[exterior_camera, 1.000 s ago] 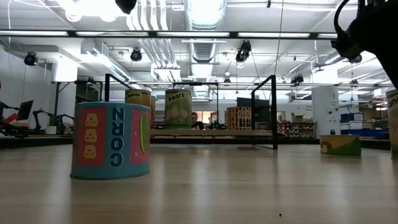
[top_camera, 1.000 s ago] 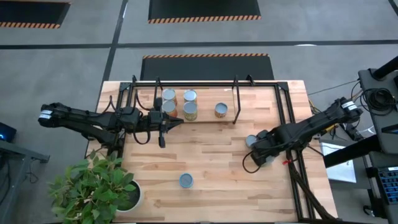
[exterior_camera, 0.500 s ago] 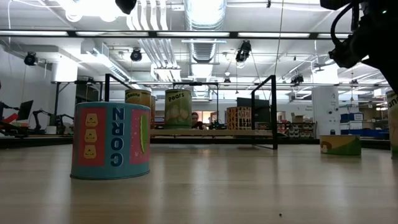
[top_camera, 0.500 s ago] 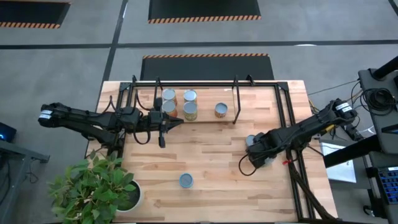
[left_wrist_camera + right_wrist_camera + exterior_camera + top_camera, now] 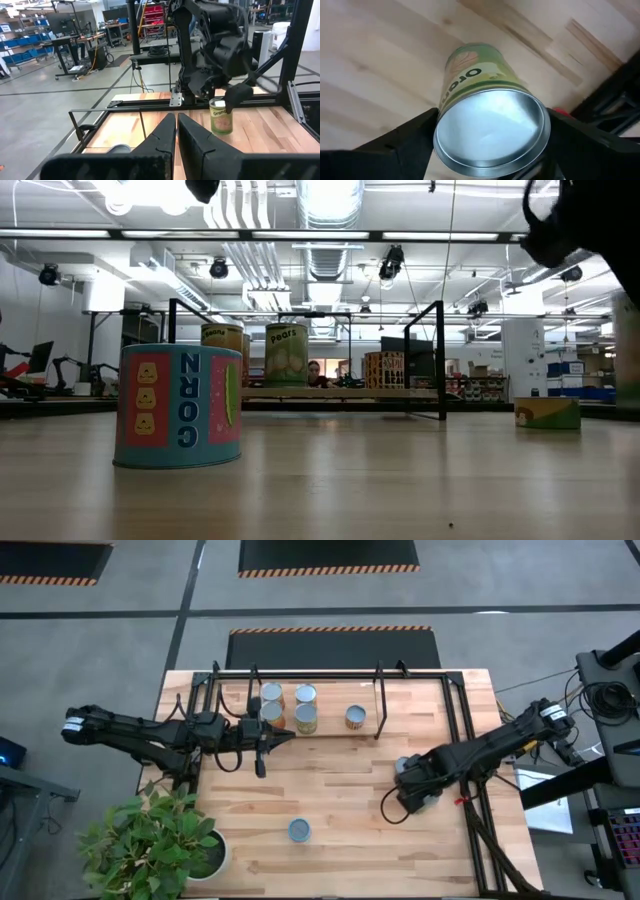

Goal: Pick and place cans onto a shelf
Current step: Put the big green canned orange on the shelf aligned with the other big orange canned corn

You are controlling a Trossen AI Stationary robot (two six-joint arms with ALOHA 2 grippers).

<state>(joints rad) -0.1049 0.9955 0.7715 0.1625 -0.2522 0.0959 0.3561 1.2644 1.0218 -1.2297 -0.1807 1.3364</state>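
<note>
The right end effector (image 5: 413, 783) has slid a little further toward the near edge of the wooden surface (image 5: 340, 830) over the last second, and its fingers have drawn in from their widest spread. It now sits over a green-labelled can (image 5: 487, 117) standing upright near the surface's right side. In the right wrist view one dark finger shows on each side of the can's silvery top, very near the rim, but whether they already press on the can cannot be told; the jaws stand apart, straddling it. This looks like the closing stage of a grasp, so the can is probably about to be picked up, though it is not yet lifted. The shelf (image 5: 330, 732) lies well away from this end effector, toward the far edge, and already holds five cans (image 5: 290, 706) on its board. Another can with a blue top (image 5: 299, 830) stands alone on the surface, well off to the side of the right end effector, near the front edge. The left end effector (image 5: 262, 745) rests with fingers pressed together, just in front of the shelf's left part, holding nothing.
</note>
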